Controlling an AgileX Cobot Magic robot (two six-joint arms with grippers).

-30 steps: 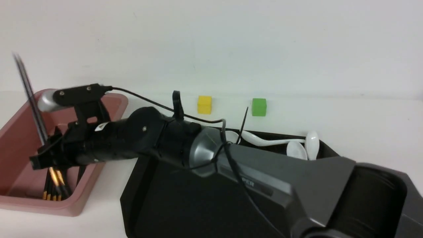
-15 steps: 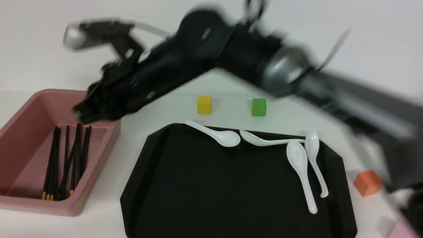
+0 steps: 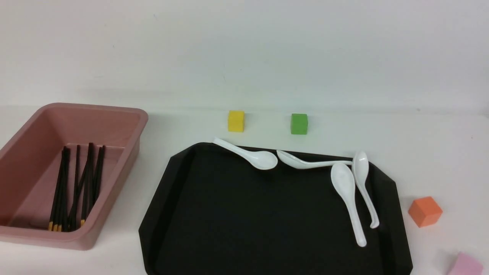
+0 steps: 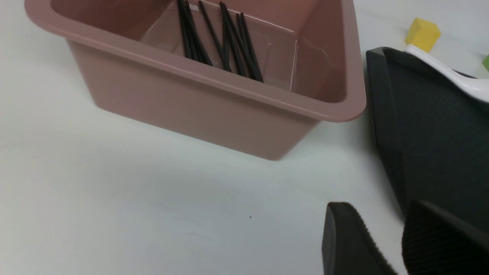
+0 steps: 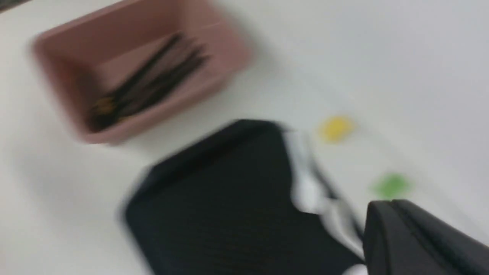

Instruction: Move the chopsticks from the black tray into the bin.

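Observation:
Several chopsticks (image 3: 76, 187) lie together in the pink bin (image 3: 95, 109) at the left, yellow ends toward me. The black tray (image 3: 248, 221) in the middle holds no chopsticks, only white spoons. Neither gripper shows in the front view. In the left wrist view my left gripper (image 4: 380, 208) is open and empty, low over the table in front of the bin (image 4: 210, 107) and the tray (image 4: 439, 133); the chopsticks (image 4: 225, 42) show inside the bin. The right wrist view is blurred: my right gripper (image 5: 393, 204) is shut and empty, high above the tray (image 5: 229, 198), far from the bin (image 5: 76, 95).
Several white spoons (image 3: 345, 191) lie along the tray's far and right sides. A yellow cube (image 3: 236, 121) and a green cube (image 3: 299, 123) stand behind the tray. An orange cube (image 3: 425, 211) and a pink cube (image 3: 466, 264) sit to its right.
My right arm reached over the bin with a chopstick, let it go there, then swung up and back out of the front view. The bin now holds one more chopstick.

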